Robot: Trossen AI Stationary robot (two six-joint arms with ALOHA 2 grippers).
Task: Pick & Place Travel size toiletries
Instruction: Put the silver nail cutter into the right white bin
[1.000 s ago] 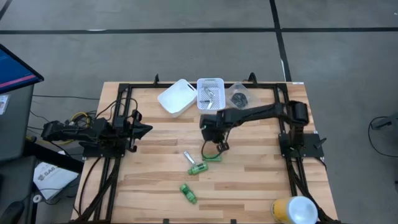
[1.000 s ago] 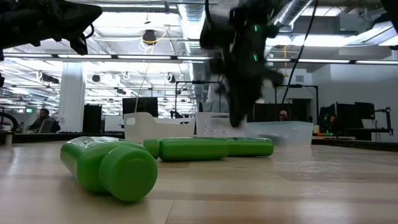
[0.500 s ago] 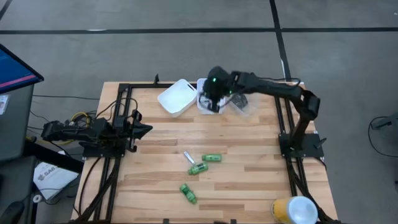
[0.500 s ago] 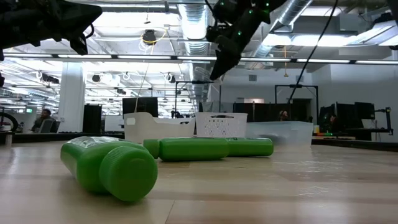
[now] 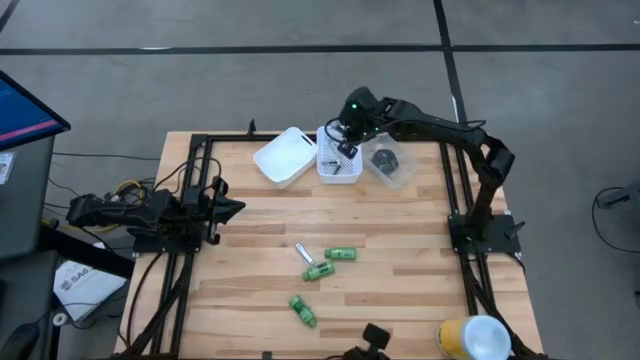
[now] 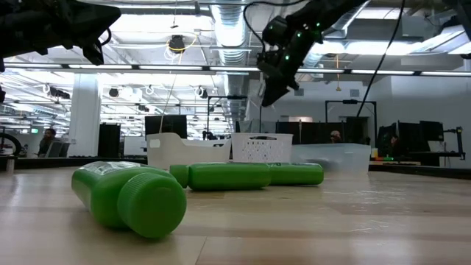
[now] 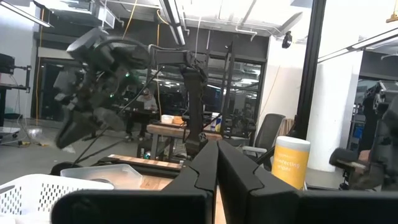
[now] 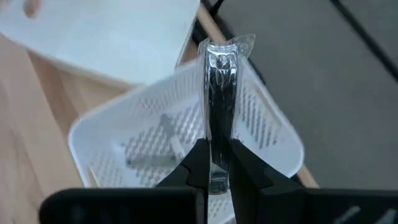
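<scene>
My right gripper [image 5: 346,148] hangs above the white perforated basket [image 5: 352,133] at the table's far edge, shut on a slim silvery tube in clear wrap [image 8: 217,68]. The basket holds more silvery tubes [image 8: 149,160]. Three green bottles [image 5: 342,254], [image 5: 318,270], [image 5: 303,310] and one silvery tube [image 5: 301,251] lie on their sides on the table's middle. Black pots lie in the clear tub [image 5: 385,160]. My left gripper [image 5: 238,208] waits shut at the table's left. My right gripper pinches the silvery tube between its two fingers at one end [image 8: 216,134]. The rest of the tube sticks out past the fingertips, in line with them. The fingers point down at a slant over the basket. The tube is lifted clear, above the basket's inside.
A white bin [image 5: 285,155] stands left of the basket, the clear tub to its right. A yellow and white canister [image 5: 470,338] stands at the near right corner. A dark object [image 5: 372,338] sits at the near edge.
My right gripper has risen from beside the green bottles at the table's middle and gone toward the far edge, stopping over the perforated basket with the silvery tube in its fingers. The green bottles and the loose tube have stayed in place.
</scene>
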